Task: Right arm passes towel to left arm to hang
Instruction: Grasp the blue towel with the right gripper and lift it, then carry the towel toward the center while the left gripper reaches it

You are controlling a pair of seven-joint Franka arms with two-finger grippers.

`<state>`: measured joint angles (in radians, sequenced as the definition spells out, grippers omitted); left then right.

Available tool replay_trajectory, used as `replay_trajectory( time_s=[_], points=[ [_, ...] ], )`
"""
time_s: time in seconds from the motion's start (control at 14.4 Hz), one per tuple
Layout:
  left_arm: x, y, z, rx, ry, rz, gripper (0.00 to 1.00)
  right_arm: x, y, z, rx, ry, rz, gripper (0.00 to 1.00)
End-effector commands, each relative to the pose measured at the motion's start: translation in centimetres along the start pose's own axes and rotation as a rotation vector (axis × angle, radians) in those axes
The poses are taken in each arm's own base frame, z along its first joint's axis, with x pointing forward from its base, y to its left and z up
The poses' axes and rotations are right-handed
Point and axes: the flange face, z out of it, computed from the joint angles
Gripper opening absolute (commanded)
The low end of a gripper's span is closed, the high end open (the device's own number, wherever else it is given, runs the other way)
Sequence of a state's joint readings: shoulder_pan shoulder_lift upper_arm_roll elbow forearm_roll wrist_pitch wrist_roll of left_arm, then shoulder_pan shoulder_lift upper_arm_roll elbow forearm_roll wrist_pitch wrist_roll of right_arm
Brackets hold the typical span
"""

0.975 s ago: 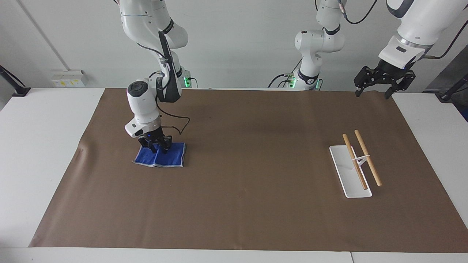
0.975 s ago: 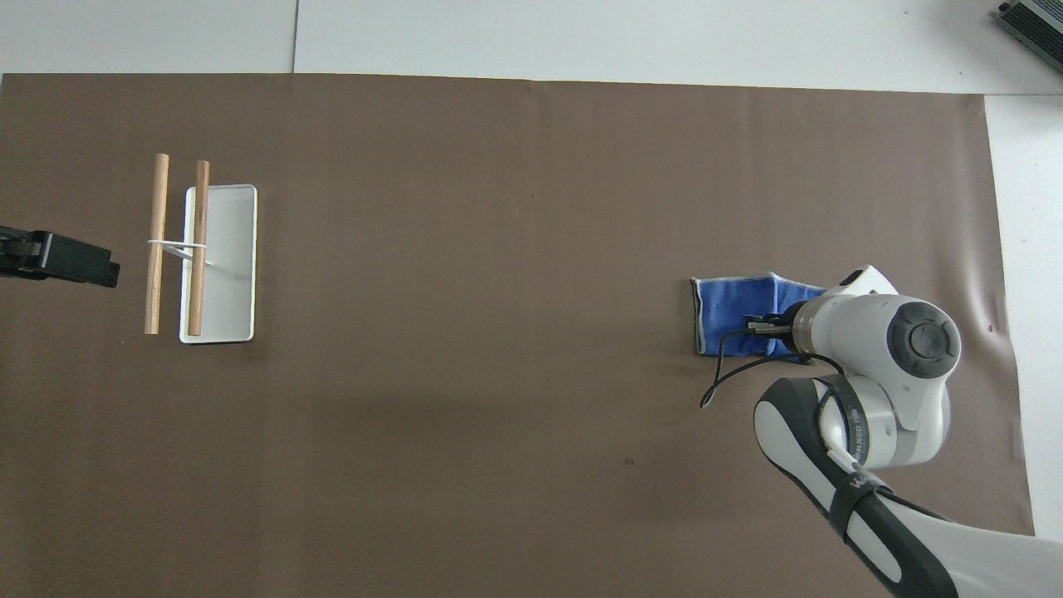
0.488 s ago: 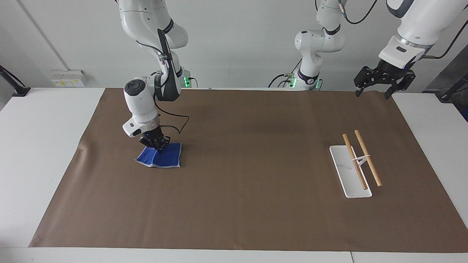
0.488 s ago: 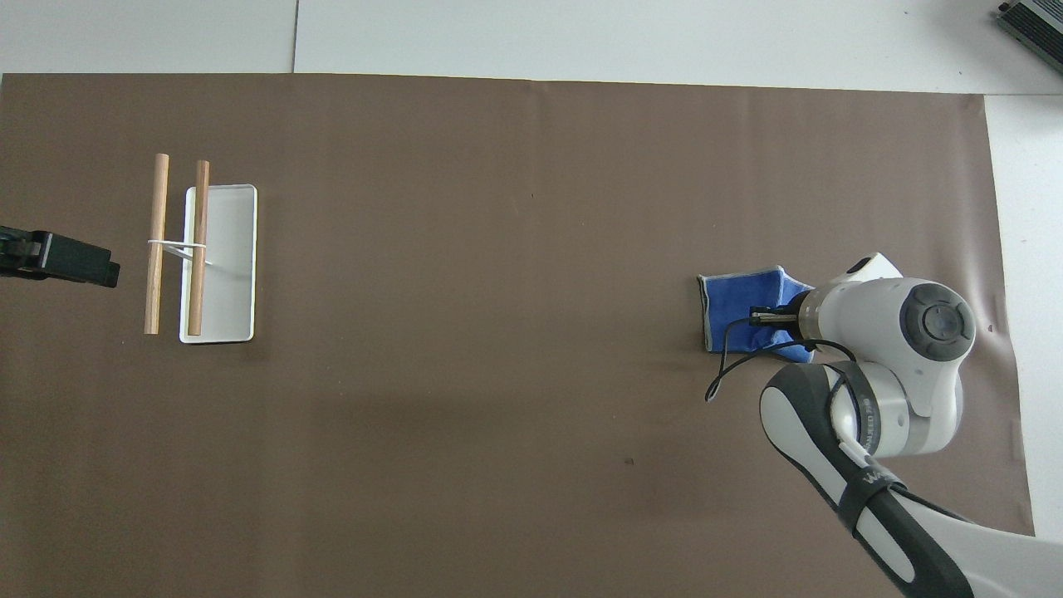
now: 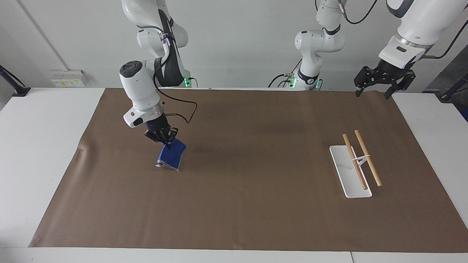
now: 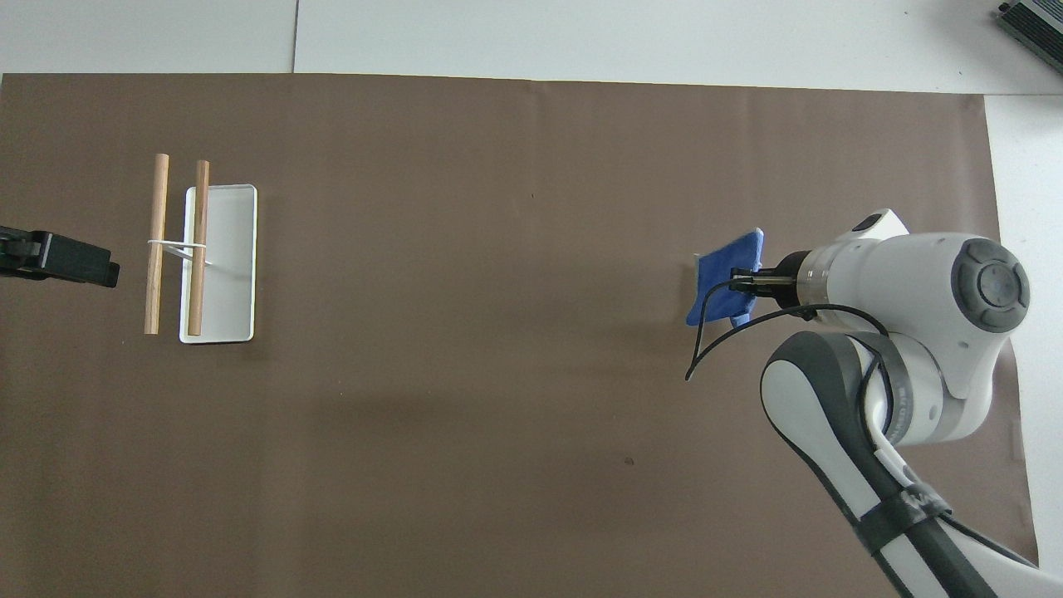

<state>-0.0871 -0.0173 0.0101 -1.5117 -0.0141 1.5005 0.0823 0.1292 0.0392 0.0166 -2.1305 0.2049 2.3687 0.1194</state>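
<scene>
- Lifted since a second ago, the towel [image 5: 170, 156] now hangs from the right tool [image 5: 165, 140], which then gripped it while it lay flat on the brown mat [image 5: 234, 204]; the right arm has risen and tilted, and the left arm has not moved.
- Toward the right arm's end of the surface [image 5: 44, 146], the right tool is clamped on the upper edge of the blue cloth, fingertips together on the fabric.
- From that grip the towel droops in a bunched fold over the mat; whether its lowest corner touches the mat cannot be told.
- A black cable [image 5: 182, 117] loops from the right wrist just above the held cloth.
- At mid-surface the brown mat lies bare, with a soft shadow beneath the arms.
- Toward the left arm's end stands a white rack base [image 5: 345, 171] carrying two wooden rods [image 5: 367, 157], side by side and joined by a thin white bracket, well apart from the towel.
- Above the mat's corner at that end, the left tool [image 5: 374, 89] hangs in the air with its fingers spread apart, holding nothing; the left arm waits.
- Seen from overhead, the towel [image 6: 724, 286] shows at the right tool [image 6: 743, 281], and only the tip of the left tool [image 6: 58, 257] enters the picture beside the rods [image 6: 155, 243].
</scene>
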Motion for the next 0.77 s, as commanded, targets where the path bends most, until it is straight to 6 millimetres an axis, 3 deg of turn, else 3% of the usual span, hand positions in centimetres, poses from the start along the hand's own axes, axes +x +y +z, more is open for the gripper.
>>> replay_trajectory(
  time_s=[0.0,0.21,0.49,0.7],
  points=[
    [-0.9,0.0,-0.1,-0.004,0.001,0.010,1.00,1.5,-2.4,-3.4,0.128,-0.012,0.059,0.00],
    [-1.1,0.6,-0.1,-0.005,-0.006,0.016,1.00,2.2,-5.3,-6.1,0.297,-0.004,0.134,0.00],
    [-0.4,1.2,0.2,-0.013,0.062,0.024,1.00,1.6,-9.9,-7.4,0.539,-0.030,0.251,0.00],
    [0.0,3.7,1.2,-0.082,0.126,-0.063,1.00,1.1,-12.3,-8.0,0.710,-0.074,0.348,0.00]
  ],
)
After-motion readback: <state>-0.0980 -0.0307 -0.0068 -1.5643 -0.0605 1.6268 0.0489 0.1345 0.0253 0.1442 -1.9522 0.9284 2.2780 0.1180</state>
